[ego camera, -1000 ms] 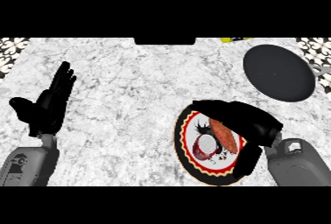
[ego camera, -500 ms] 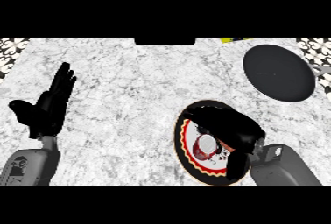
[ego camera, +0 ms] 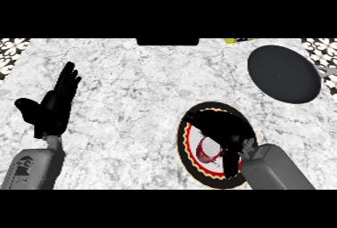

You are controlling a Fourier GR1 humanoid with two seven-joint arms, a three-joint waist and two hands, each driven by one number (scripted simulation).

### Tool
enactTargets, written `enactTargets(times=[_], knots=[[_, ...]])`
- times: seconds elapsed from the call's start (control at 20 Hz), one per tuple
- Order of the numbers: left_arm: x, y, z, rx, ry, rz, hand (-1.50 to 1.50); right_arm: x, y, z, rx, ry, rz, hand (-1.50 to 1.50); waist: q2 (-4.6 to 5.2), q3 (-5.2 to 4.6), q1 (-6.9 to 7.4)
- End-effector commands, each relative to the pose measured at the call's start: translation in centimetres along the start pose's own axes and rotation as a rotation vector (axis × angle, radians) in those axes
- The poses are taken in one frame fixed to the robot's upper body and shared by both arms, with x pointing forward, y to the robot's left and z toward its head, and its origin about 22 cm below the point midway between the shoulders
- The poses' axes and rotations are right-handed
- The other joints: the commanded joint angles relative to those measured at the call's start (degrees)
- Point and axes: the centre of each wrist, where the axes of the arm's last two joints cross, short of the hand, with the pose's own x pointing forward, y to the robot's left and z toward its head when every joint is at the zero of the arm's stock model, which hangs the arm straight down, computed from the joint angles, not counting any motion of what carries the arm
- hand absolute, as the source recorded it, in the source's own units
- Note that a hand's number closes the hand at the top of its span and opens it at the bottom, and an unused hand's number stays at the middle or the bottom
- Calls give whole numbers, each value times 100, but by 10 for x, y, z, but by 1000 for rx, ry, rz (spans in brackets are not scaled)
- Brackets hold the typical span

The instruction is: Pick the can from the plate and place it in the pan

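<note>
- The right hand [ego camera: 220, 129] lies low over the plate [ego camera: 191, 156], fingers curled; the can shows beside it, not yet held.
- The dark pan [ego camera: 283, 73] sits well apart, at the counter's [ego camera: 145, 80] far right.
- The left hand [ego camera: 56, 104] rests at the left, fingers straight, holding nothing.
</note>
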Motion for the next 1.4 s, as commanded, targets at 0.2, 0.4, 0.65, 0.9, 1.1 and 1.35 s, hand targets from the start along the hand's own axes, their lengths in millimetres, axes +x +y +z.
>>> enactTargets(times=[0.2, 0.4, 0.65, 0.9, 1.1, 1.35], knots=[[-5, -7, 10, -8, 8, 4, 0, 3, 0, -17, 26, 31, 47, -150, -2, 0, 9], [21, 4, -1, -11, 15, -5, 0, -2, 27, -16, 84, 30, 42, -150, -8, 1, 5], [9, -8, 8, -11, 0, 20, 0, -16, 45, -38, 125, 44, 60, -150, 0, 2, 27], [-3, 10, 1, -5, -13, -14, 0, 7, 22, -38, 122, -130, 124, 150, 3, 0, 31], [-2, 12, 7, -4, -5, -8, 0, -10, 30, -43, 93, -108, 96, 150, 0, 0, 12], [-1, -4, -11, -7, -13, 7, 0, -7, 51, -21, 71, -86, 106, 150, -2, -1, -30]])
